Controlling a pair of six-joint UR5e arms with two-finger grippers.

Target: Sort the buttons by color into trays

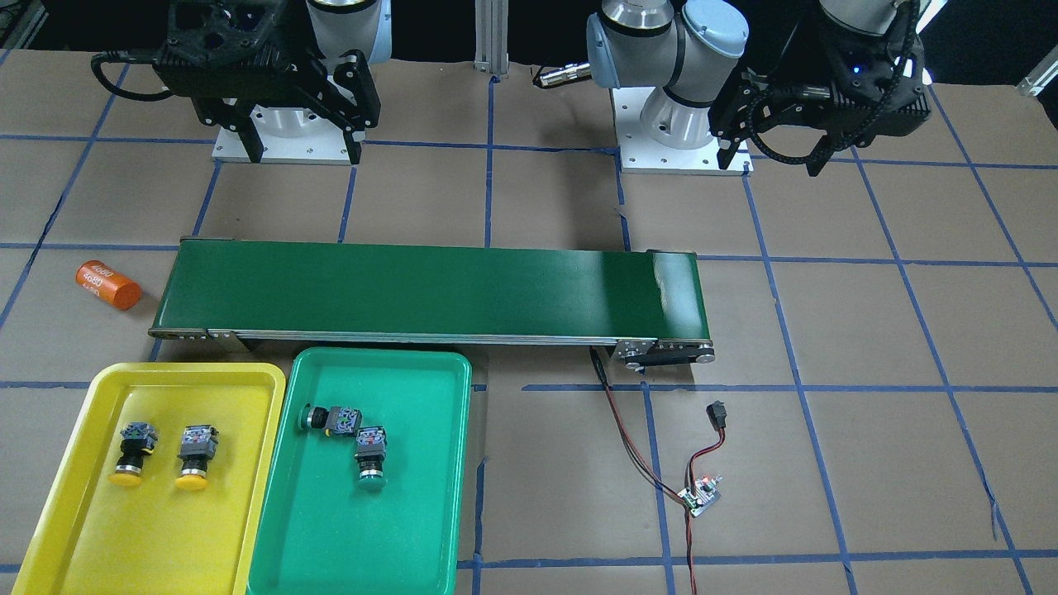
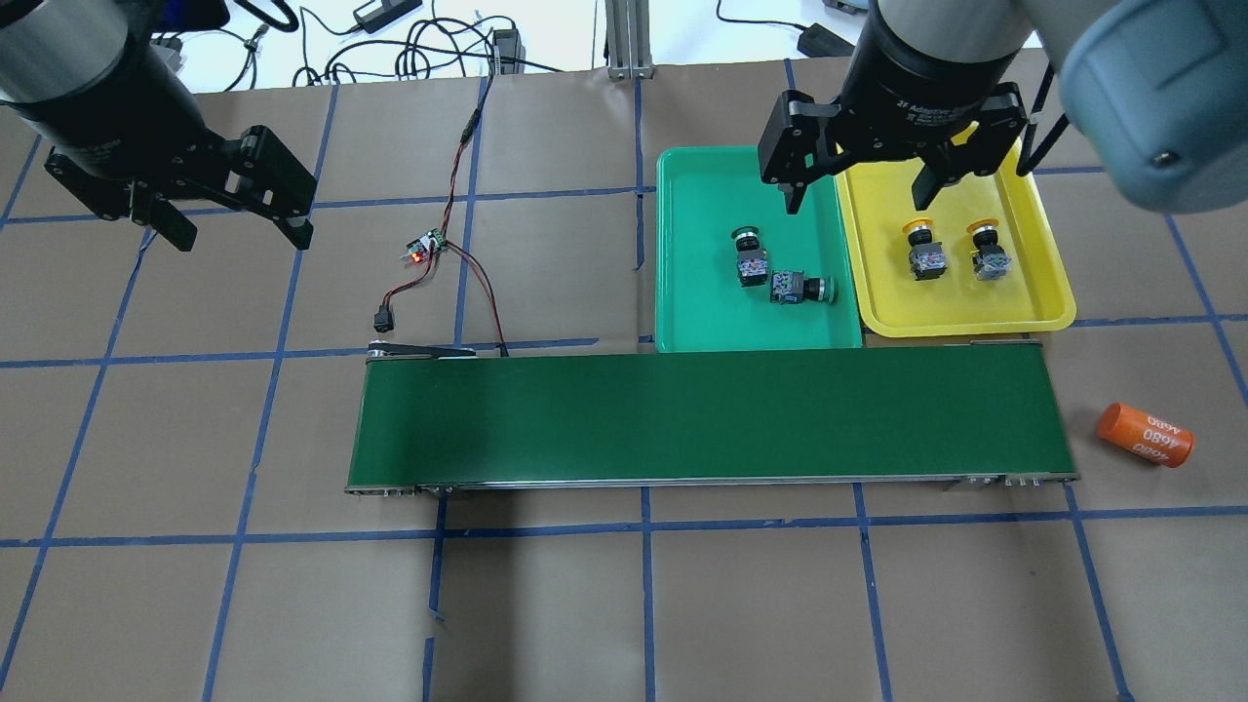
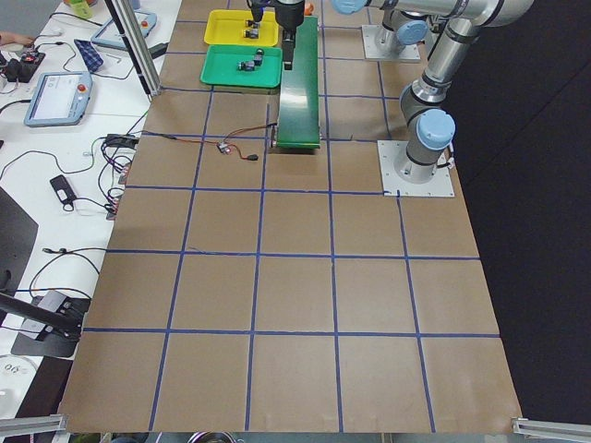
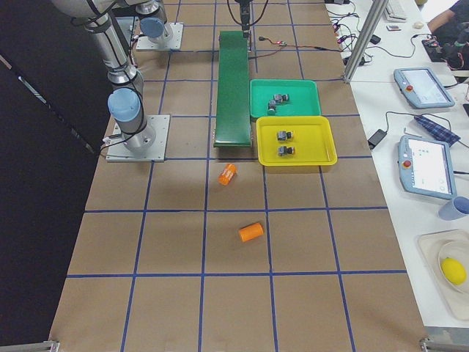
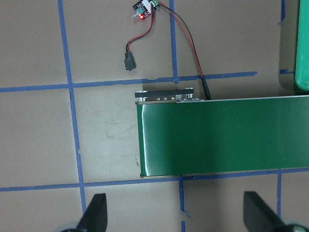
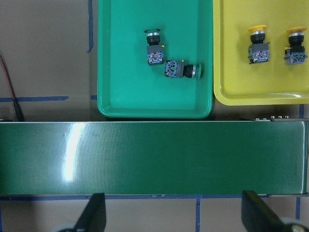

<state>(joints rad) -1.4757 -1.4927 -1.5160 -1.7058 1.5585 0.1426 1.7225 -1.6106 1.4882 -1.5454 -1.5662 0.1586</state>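
Buttons, we see, lie colour-matched in the yellow tray and green tray; left hand and right hand hang released.

Surface: brown sheet, gridded with blue tape.

Directly on it:
- Long dark-green conveyor belt, lying crosswise in front of the robot.
- Green tray and yellow tray, side by side with rims meeting, just beside the belt's far edge at the robot's right end.
- Orange cylinder on its side, just off that same belt end.
- Second orange cylinder, further out, well apart from the belt.
- Small controller board with its red LED lit. Red/black wires run to the belt's left end.
- Two white arm base plates.
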